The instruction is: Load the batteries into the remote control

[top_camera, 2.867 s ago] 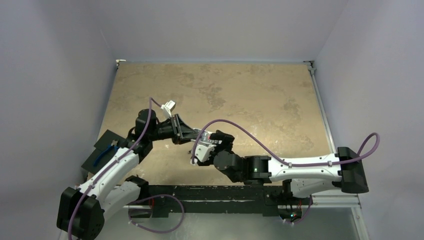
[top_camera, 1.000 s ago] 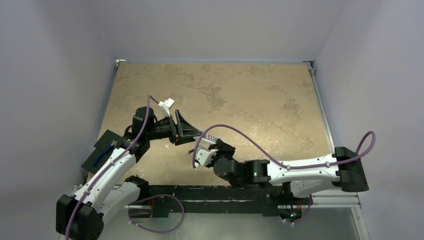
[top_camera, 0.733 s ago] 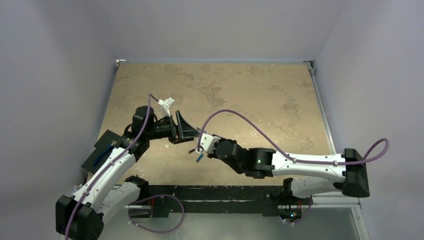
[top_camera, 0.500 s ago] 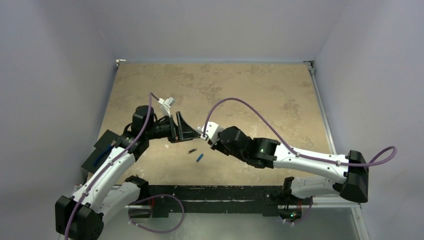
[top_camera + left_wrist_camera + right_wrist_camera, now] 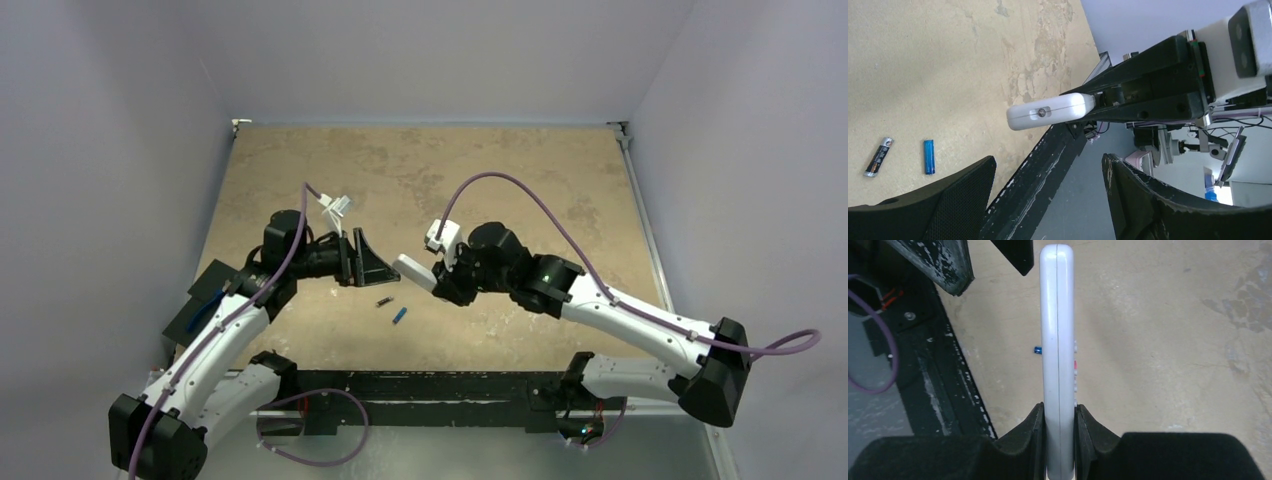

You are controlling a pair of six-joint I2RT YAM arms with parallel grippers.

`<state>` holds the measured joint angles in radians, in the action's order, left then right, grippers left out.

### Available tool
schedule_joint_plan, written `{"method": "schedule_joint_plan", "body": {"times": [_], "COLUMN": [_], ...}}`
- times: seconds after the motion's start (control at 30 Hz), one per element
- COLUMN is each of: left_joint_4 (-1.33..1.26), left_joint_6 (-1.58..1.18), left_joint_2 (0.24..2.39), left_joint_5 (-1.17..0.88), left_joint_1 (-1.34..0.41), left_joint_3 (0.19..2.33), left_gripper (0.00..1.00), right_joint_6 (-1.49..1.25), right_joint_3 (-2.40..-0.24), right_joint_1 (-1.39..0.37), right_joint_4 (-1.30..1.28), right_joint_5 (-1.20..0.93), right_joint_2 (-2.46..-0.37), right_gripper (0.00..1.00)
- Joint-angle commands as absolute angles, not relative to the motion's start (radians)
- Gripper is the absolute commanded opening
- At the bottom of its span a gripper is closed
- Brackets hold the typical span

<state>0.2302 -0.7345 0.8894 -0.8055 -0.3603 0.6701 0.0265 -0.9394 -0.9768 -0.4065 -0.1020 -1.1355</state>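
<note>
One dark battery (image 5: 383, 301), one blue battery (image 5: 399, 316), on mottled tan table (image 5: 500, 170); one remote control (image 5: 413, 272), clamped by right gripper (image 5: 1058, 416); left gripper (image 5: 372, 262) agape; lavender walls (image 5: 450, 60).

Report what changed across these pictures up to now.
The right gripper shut on the remote control, then swung back from the near edge and a little to the right. That uncovered the dark battery and the blue battery, which lie loose side by side on the table. The left gripper opened and stays in about the same spot, holding nothing.
</note>
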Motion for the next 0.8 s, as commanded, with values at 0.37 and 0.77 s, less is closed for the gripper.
{"method": "schedule_joint_plan", "body": {"times": [0.37, 0.77], "left_joint_4": [0.2, 0.148], "left_joint_6": [-0.601, -0.631], "left_joint_2": [0.841, 0.815], "left_joint_5": [-0.933, -1.009], "left_joint_1": [-0.355, -0.361], "left_joint_3": [0.692, 0.676], "left_gripper": [0.75, 0.66], "right_joint_6": [-0.074, -0.12], "right_joint_3": [-1.008, -1.035], "right_joint_1": [-0.826, -0.814], "right_joint_4": [-0.427, -0.343], "right_joint_5": [-0.739, -0.916], "right_joint_2": [-1.19, -1.255], "right_gripper": [0.0, 0.0]}}
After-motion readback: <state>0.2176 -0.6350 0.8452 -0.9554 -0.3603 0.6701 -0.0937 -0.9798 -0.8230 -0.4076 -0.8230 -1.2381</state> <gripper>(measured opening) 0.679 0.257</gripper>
